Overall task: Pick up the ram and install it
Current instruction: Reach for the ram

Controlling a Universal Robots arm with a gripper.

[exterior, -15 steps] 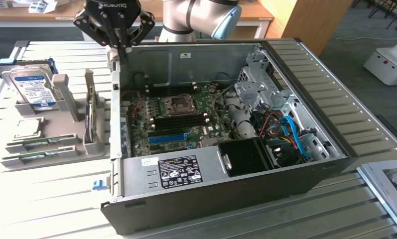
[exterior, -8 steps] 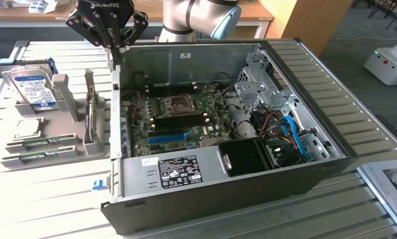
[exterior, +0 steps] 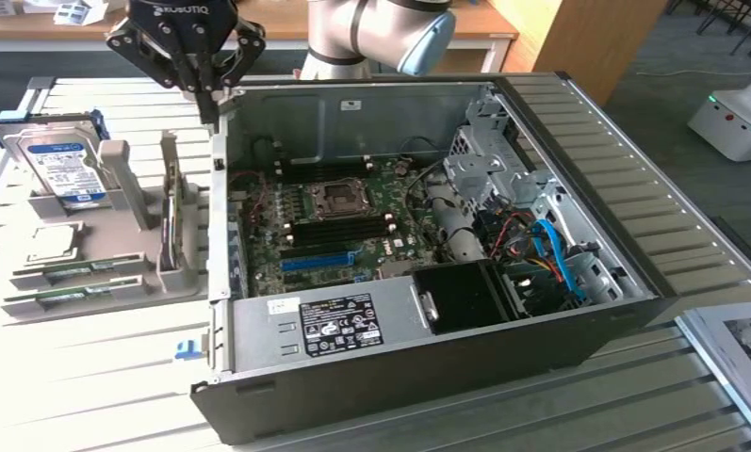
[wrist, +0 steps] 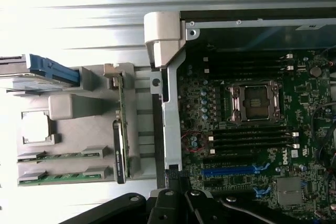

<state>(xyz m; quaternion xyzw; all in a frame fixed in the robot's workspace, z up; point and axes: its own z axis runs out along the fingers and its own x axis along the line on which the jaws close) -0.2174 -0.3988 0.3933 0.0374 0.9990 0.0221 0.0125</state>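
We find the hand (exterior: 208, 108) shut and empty, poised above the rim of the computer case (exterior: 450, 363). The ram (exterior: 69, 272) stands on edge in the grey holder (exterior: 123, 259) on the desk (exterior: 99, 395). A sound pick, we judge, needs the hand opened and squared across the long edges.

ROBOTICS LAB: An open desktop computer case (exterior: 388, 386) lies on its side on a slatted metal desk (exterior: 677, 141), its motherboard (exterior: 331, 221) bared, with a grey industrial robot arm (exterior: 375, 28) standing over it. At the left of the frame, a grey parts rack (exterior: 137, 268) holds a hard drive (exterior: 63, 160) and green ram sticks (exterior: 80, 271). Along the top of the frame run a wooden desk (exterior: 24, 28) with small boxes (exterior: 73, 11) and grey carpet (exterior: 677, 66). At upper right a white machine (exterior: 740, 118) shows a green light. Together they mark an office-style research room.
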